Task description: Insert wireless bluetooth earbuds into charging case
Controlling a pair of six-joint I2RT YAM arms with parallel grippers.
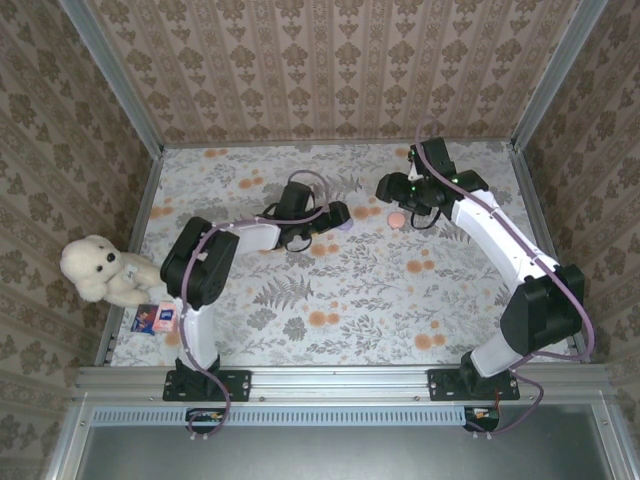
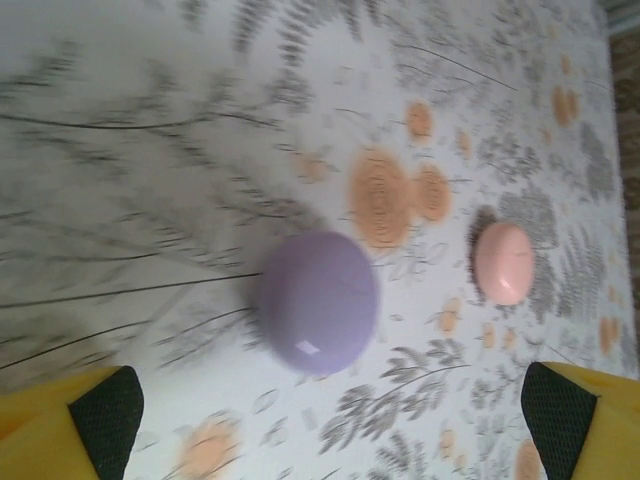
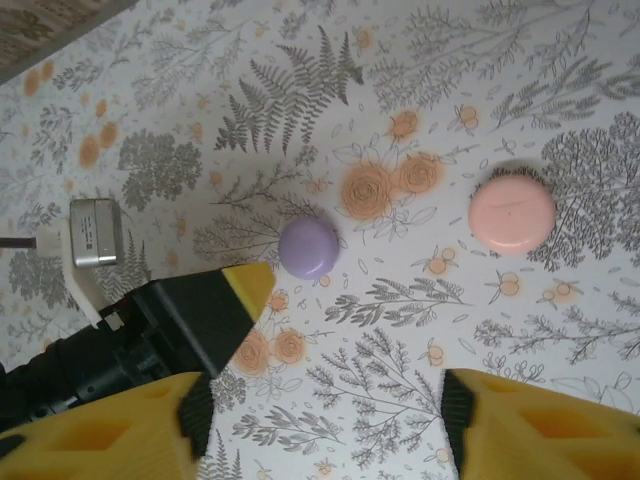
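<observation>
Two apart: purple case (image 2: 318, 303), pink case (image 2: 503, 262) (teddy bear (image 1: 95, 268) far left).

- The purple case (image 2: 318, 302) looks like smooth plastic, a bit shiny, with a small bright spot on it.
- The pink case (image 2: 503, 262) looks smooth and a bit shiny as well.
- The table (image 1: 380, 290) has a flat, matt top with printed flowers.
- The left gripper (image 2: 332, 400) has yellow plastic fingers (image 2: 40, 440) with bumpy black pads (image 2: 105, 415).
- The teddy bear (image 1: 98, 268) is white and fluffy.
- The rail (image 1: 340, 378) is dull grey metal.
- The walls (image 1: 330, 70) look like patterned paper.
</observation>
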